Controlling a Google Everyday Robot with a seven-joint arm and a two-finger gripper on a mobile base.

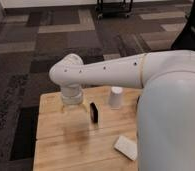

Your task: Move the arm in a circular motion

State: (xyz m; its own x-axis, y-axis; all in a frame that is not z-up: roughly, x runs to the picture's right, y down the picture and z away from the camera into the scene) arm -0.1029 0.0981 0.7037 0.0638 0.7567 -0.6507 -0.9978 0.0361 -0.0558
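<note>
The arm (106, 70) is large, glossy and white, with small dark dots. It reaches from the lower right across to the left over a wooden table (56, 145). Its rounded joint (66, 70) bends downward into a short wrist (71, 94). The translucent gripper (74, 109) hangs below the wrist, just above the table's far left part. It holds nothing that I can see.
A small white cup (115, 97) stands upside down on the table to the right of the gripper. A small black object (94, 111) stands between the two. A flat white object (126, 146) lies near the front right. Patterned grey carpet (51, 35) lies beyond, with a black cart (113, 7) at the back.
</note>
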